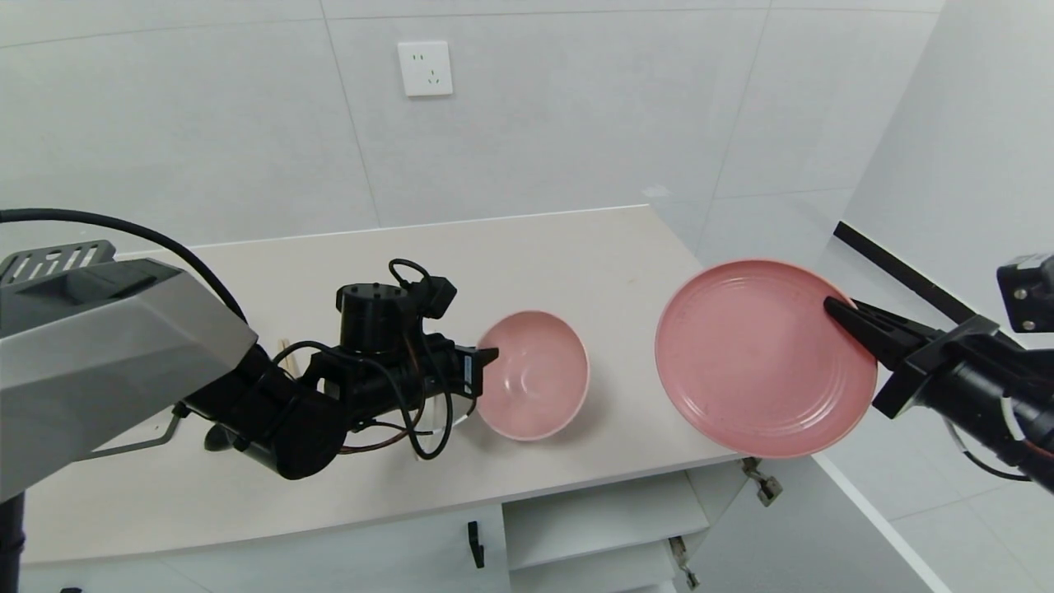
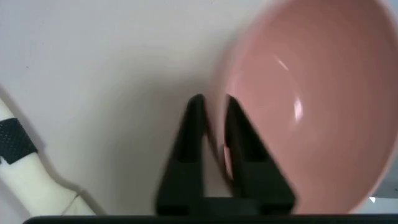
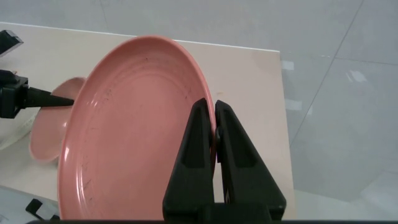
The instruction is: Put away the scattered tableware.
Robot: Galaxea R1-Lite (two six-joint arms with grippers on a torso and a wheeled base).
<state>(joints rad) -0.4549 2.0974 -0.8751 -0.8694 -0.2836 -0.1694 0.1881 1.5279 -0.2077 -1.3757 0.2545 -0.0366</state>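
Observation:
A pink bowl [image 1: 535, 375] is tilted up off the pale countertop [image 1: 576, 263], with my left gripper [image 1: 486, 358] shut on its near rim. In the left wrist view the two fingers [image 2: 196, 134] pinch the bowl [image 2: 311, 99] at its edge. A pink plate [image 1: 762, 358] hangs tilted in the air beyond the counter's right end, and my right gripper [image 1: 836, 309] is shut on its right rim. The right wrist view shows the plate [image 3: 130, 137] clamped between that gripper's [image 3: 210, 112] fingers, with the bowl [image 3: 53, 130] behind it.
A white strip with a black band [image 2: 18, 158] lies on the counter beside the left gripper. Under the counter's front edge a cabinet stands open, with shelves [image 1: 601, 519] and a black door handle [image 1: 475, 543]. The tiled wall behind carries a socket [image 1: 425, 68].

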